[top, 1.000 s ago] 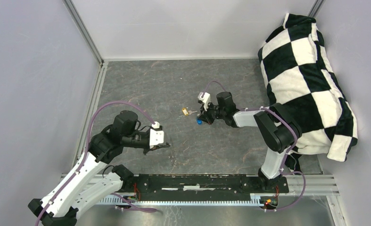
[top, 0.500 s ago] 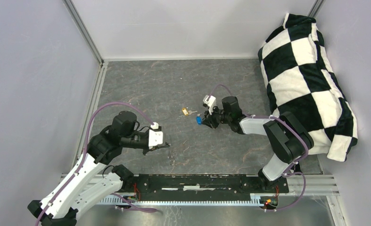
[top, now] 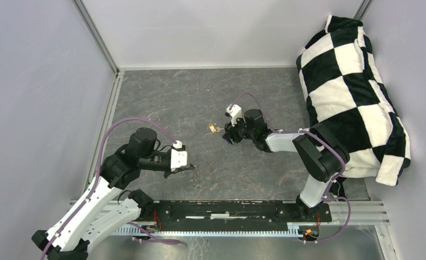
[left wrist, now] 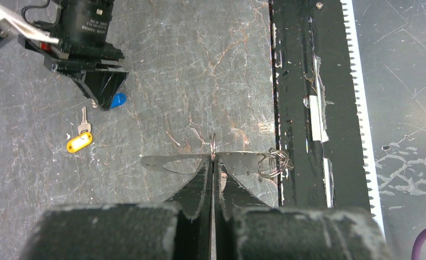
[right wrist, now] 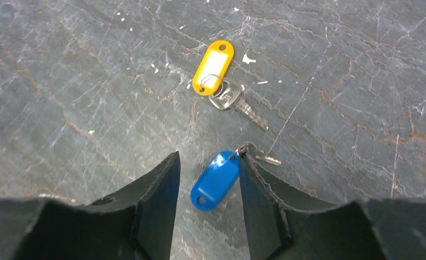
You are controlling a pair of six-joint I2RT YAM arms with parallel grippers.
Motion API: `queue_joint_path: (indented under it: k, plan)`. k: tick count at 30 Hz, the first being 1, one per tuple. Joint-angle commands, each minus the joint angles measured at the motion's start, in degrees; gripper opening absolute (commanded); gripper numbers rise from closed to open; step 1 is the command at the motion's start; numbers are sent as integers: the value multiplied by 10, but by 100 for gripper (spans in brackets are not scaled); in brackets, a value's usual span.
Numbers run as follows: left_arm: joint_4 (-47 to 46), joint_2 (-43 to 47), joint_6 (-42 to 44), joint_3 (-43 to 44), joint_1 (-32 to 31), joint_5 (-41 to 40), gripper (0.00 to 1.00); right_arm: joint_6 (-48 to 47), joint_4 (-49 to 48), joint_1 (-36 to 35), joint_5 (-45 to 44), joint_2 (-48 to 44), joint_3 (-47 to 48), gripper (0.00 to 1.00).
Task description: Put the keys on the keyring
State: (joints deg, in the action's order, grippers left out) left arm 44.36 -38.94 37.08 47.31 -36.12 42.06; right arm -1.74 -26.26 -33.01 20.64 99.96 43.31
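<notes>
My right claw gapes astride the blue key; I should close squarely on its tag, while my left claw pinches the keyring.

Top camera looks down from far above the blue key; both wrist cameras share it, right one nearest.

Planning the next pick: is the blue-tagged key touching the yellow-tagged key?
Apart. The right wrist view shows a strip of bare table between the blue-tagged key and the yellow-tagged key.
</notes>
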Motion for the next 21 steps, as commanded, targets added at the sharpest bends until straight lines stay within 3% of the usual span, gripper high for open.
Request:
queue_joint_path:
  k: [1, 11, 21]
  plan:
    - [-23, 5, -5, 22, -1, 2, 2, 1, 13, -19, -75, 25, 49, 48]
    - [-23, -1, -6, 30, -1, 3, 2, -17, 31, -23, -128, 47, 63, 34]
    - [-23, -4, -7, 39, -1, -2, 2, -17, 21, -26, -100, 55, 62, 35]
